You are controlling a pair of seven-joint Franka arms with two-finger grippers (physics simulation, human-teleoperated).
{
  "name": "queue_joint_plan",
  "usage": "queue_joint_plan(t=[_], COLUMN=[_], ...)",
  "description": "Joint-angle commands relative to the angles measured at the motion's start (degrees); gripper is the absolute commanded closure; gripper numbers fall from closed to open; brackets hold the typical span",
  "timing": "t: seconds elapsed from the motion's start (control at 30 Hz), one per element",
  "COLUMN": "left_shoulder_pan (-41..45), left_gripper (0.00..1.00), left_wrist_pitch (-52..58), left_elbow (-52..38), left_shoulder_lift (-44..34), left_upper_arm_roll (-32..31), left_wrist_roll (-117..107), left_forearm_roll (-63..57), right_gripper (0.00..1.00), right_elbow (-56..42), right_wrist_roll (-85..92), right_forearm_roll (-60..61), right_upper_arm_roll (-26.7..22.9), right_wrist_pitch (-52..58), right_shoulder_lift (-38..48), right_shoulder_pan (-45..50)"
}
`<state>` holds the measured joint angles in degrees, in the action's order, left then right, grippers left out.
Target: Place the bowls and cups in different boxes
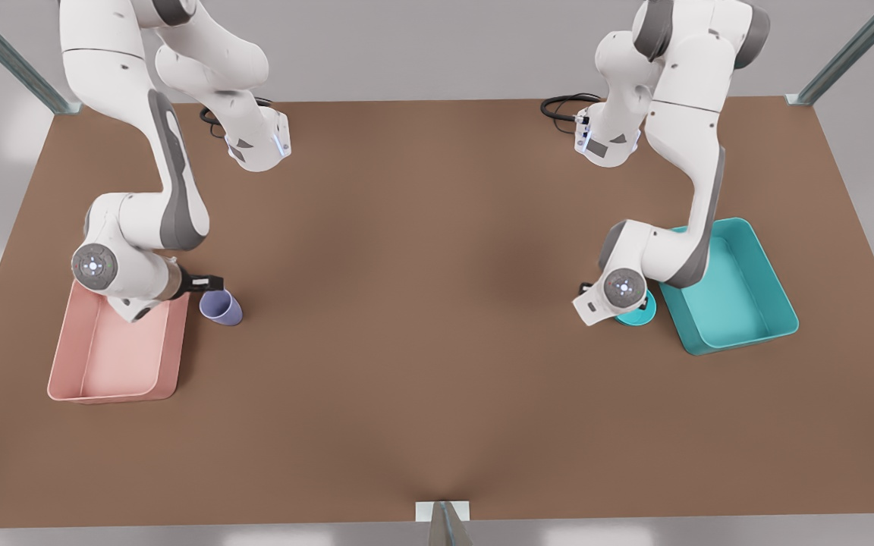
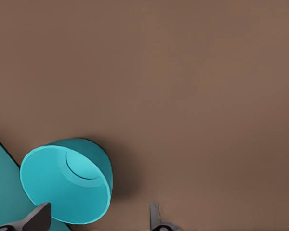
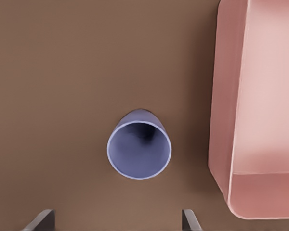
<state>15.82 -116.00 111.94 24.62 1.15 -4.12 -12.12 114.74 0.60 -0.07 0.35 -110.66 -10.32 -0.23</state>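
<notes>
Two shallow plastic trays with rounded corners lie well apart on the matte brown table (image 1: pixel 437 318): a pale pink box (image 1: pixel 114 356) toward the front view's left and a teal box (image 1: pixel 733 292) toward its right. The right gripper (image 3: pixel 118 219) hangs above a smooth lavender cup (image 3: pixel 139 149), a tapered, handleless shape standing upright with its mouth open to the camera; its fingers (image 3: pixel 41 219) are spread wide, released, with the cup between and beyond them, untouched. The pink box sits just beside that cup, a strip of bare table between them. The left gripper (image 2: pixel 98 219) is likewise parted, hovering over a glossy teal cup (image 2: pixel 67 183), round and deep. One fingertip (image 2: pixel 36 216) overlaps the cup's rim in the left wrist view; whether it touches cannot be told. The teal box lies just beyond the teal cup.
</notes>
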Motion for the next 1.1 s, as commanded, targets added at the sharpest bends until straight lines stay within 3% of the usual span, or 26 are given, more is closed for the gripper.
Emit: queue_joint_plan(t=[0.0, 0.23, 0.5, 0.6, 0.73, 0.8, 0.9, 0.97, 1.0, 1.03, 1.07], left_shoulder_pan=[-0.4, -1.5, -1.9, -1.5, -1.7, -5.3, -10.3, -10.3, -10.6, -11.2, -11.3], left_gripper=[0.00, 0.00, 0.79, 0.79, 0.79, 0.79, 0.79, 0.79, 0.79, 0.79, 0.79], left_wrist_pitch=[-7.9, -9.8, -9.9, -7.3, 10.4, 18.1, 15.5, 7.9, 3.1, 1.2, -1.2], left_elbow=[1.3, 2.0, 2.1, 1.4, -4.0, -8.7, -8.2, -2.5, 0.6, 0.9, 2.4], left_shoulder_lift=[0.4, 4.6, 4.2, 1.1, -9.3, -10.8, -11.7, -11.5, -11.4, -10.5, -9.6], left_upper_arm_roll=[0.5, 0.5, 0.5, 0.5, 0.5, 1.6, 8.2, 10.8, 11.4, 12.8, 12.9], left_wrist_roll=[-1.0, -1.1, -1.5, -3.2, -3.3, -3.3, -3.0, -2.8, -2.7, -1.7, -1.1], left_forearm_roll=[-0.2, 0.0, 0.2, 0.2, 0.3, 0.3, 0.4, 0.4, 0.4, 0.5, 2.6], right_gripper=[0.01, 0.00, 0.00, 0.00, 0.00, 0.00, 0.00, 0.12, 0.35, 0.65, 0.79], right_elbow=[2.3, 2.8, 9.3, 10.8, 11.1, 11.1, 11.1, 11.0, 10.9, 10.4, 10.2], right_wrist_roll=[2.1, 0.3, 3.4, 3.7, 3.7, 3.7, 3.7, 3.7, 3.7, 3.6, 3.7], right_forearm_roll=[0.4, 0.8, 0.7, 0.6, 0.6, 0.6, 0.7, 0.6, 0.6, 0.6, 0.6], right_upper_arm_roll=[-0.1, 0.0, 0.1, 0.0, 0.1, 0.1, 0.1, 0.1, 0.1, 0.2, 0.3], right_wrist_pitch=[-15.6, -19.4, -19.4, -19.9, -21.3, -22.1, -22.9, -23.2, -23.2, -23.1, -23.0], right_shoulder_lift=[0.1, -5.9, -3.8, -4.2, -5.3, -6.4, -7.8, -8.6, -9.1, -9.2, -9.3], right_shoulder_pan=[-1.3, -2.8, -4.8, -4.7, -4.6, -4.7, -4.8, -4.8, -4.7, -4.6, -4.3])
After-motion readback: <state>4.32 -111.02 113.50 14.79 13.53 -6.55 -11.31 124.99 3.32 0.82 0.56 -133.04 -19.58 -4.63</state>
